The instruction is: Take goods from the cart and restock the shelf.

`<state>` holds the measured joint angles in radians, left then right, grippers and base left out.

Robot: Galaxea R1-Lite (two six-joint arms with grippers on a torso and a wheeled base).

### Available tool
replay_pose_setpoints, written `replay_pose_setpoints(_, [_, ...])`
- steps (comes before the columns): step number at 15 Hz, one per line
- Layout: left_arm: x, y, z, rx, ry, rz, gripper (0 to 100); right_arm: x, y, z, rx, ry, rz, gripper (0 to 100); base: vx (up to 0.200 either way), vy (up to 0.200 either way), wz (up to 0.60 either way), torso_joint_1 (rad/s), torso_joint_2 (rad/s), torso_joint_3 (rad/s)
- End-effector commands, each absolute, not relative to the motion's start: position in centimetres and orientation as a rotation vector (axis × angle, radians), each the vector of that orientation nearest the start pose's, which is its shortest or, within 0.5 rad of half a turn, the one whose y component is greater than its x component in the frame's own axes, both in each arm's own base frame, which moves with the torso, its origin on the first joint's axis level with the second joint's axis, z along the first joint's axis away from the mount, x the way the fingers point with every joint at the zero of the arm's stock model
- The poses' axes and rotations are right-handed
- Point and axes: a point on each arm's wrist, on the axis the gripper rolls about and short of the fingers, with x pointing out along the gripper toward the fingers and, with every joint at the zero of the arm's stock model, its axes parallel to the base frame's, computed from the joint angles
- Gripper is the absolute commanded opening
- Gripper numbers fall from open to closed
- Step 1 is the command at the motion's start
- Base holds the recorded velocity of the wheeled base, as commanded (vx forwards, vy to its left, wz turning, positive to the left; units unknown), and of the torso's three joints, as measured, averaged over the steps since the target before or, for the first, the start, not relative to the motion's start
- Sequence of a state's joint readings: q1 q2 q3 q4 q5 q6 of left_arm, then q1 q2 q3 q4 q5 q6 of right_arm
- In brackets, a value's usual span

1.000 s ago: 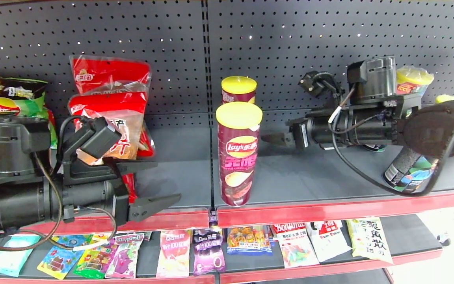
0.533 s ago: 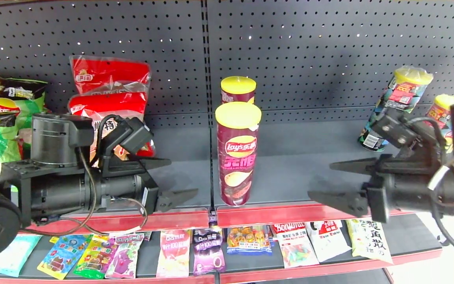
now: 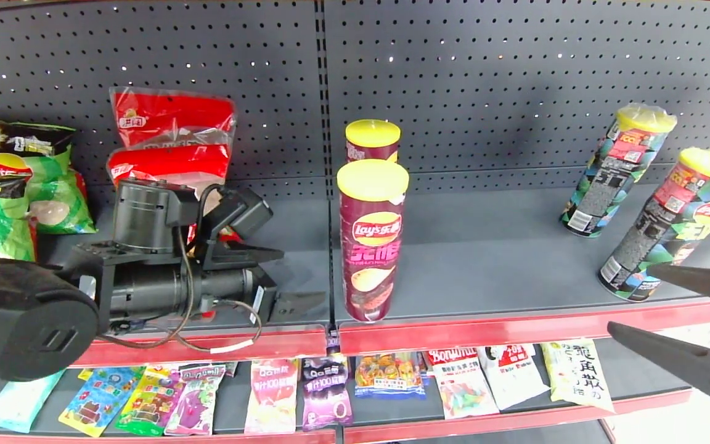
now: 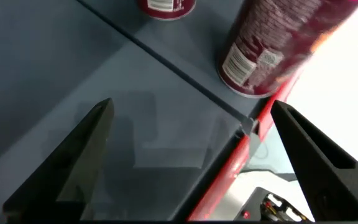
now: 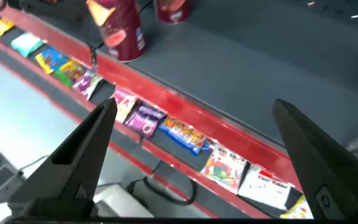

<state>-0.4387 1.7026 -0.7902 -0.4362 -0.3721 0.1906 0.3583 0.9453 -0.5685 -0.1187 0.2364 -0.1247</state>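
As you look from the head camera, the maroon chip can (image 3: 372,240) stands upright at the shelf (image 3: 484,259) front, label facing shoppers; left gripper (image 3: 302,276) and right gripper (image 3: 632,299) hang spread, empty. Left wrist: jaws straddle bare shelf beside it. Right wrist: jaws wide, probably free for the next pick.

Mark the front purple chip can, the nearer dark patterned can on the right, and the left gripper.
front purple chip can (image 3: 372,246), head view, label at mid-body.
nearer dark patterned can (image 3: 666,225), head view, middle of its side.
left gripper (image 3: 304,275), head view, midway between fingertips.
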Motion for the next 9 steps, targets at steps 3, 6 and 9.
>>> replay_pose_setpoints(3, [27.9, -14.3, 15.2, 0.198, 0.426, -0.845, 100, 9.5, 3.8, 22.8, -0.097, 0.186, 0.573, 100, 0.000, 0.000, 0.00, 0.000, 0.00, 0.000])
replay_pose_setpoints(6, [28.2, -14.5, 15.2, 0.198, 0.424, -0.845, 100, 9.4, 3.8, 22.9, -0.092, 0.179, 0.572, 100, 0.000, 0.000, 0.00, 0.000, 0.00, 0.000])
replay_pose_setpoints(9, [28.5, -15.1, 15.2, 0.199, 0.418, -0.857, 100, 9.4, 3.8, 22.7, -0.092, 0.186, 0.573, 100, 0.000, 0.000, 0.00, 0.000, 0.00, 0.000])
